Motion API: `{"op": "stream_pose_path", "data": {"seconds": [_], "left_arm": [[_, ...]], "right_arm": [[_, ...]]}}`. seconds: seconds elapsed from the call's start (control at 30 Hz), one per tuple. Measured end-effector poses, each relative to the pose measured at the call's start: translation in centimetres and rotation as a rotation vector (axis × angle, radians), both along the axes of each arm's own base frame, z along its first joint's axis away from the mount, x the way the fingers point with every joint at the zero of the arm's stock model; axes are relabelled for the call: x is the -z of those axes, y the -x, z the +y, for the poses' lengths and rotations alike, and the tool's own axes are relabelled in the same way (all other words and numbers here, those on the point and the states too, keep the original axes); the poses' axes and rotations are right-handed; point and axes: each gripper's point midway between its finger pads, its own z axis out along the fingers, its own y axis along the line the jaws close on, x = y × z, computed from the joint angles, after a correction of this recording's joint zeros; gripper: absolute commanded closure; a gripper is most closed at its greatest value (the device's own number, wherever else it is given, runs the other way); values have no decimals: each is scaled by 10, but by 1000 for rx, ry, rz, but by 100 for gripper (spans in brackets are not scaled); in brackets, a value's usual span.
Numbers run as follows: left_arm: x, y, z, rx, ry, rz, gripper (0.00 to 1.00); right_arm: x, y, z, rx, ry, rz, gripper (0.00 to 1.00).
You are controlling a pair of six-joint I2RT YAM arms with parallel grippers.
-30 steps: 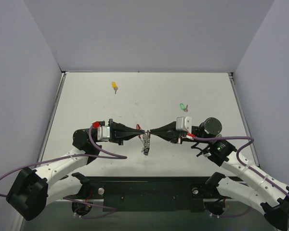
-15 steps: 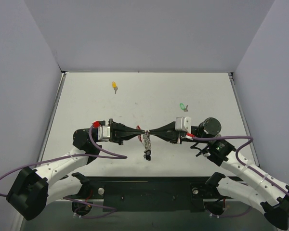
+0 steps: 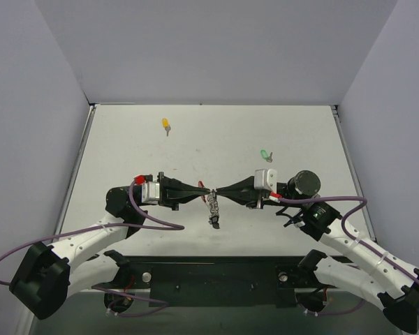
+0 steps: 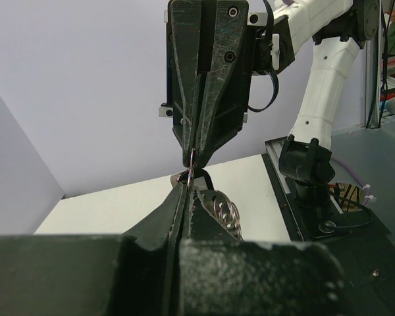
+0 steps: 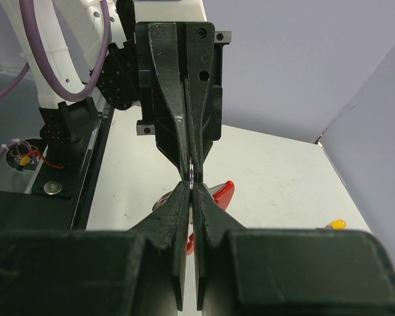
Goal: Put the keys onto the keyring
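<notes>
The left tool (image 3: pixel 204 189) is closed, its two fingers pressed flat together with a thin silvery wire of the keyring (image 3: pixel 211 203) pinched at the very tips. The right tool (image 3: pixel 218 190) is nearly closed and meets it tip to tip, nipping the same wire from the opposite side. In the wrist views, no gap shows between the left fingers and only a thin slit between the right ones, and the wire crosses the point where the tips meet. This opposed grip is judged to steady or pry the ring's coil so that a key can be fed on, and holding it raised off the table (image 3: pixel 126 139) leaves the coil free to turn. The rest of the keyring hangs below the pinch. The wire loops (image 4: pixel 225 212) sag just under the tips, the red tag (image 5: pixel 220 193) sits just beside them, and a dark piece (image 3: pixel 214 221) dangles lowest. It is possibly the black key, but it is too small to confirm, and whether it is threaded cannot be told. The green key (image 3: pixel 265 154) lies loose on the table beyond the keyring, toward the right arm's side and apart from it. The yellow key (image 3: pixel 166 124) lies farther beyond the keyring, toward the left arm's side, well apart. Neither is on the ring, so the task is judged incomplete. With both tools occupied, one must let go before a loose key can be fetched, at some risk of the ring slipping.
</notes>
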Motion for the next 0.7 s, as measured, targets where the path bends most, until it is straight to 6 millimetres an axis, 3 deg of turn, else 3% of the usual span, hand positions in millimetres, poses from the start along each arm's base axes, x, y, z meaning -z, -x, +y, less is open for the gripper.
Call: {"op": "stream_pose_path", "data": {"seconds": [0.7], "left_arm": [[0, 1, -1, 12, -1, 22, 100]], "right_arm": [[0, 2, 2, -9, -1, 13, 100]]}}
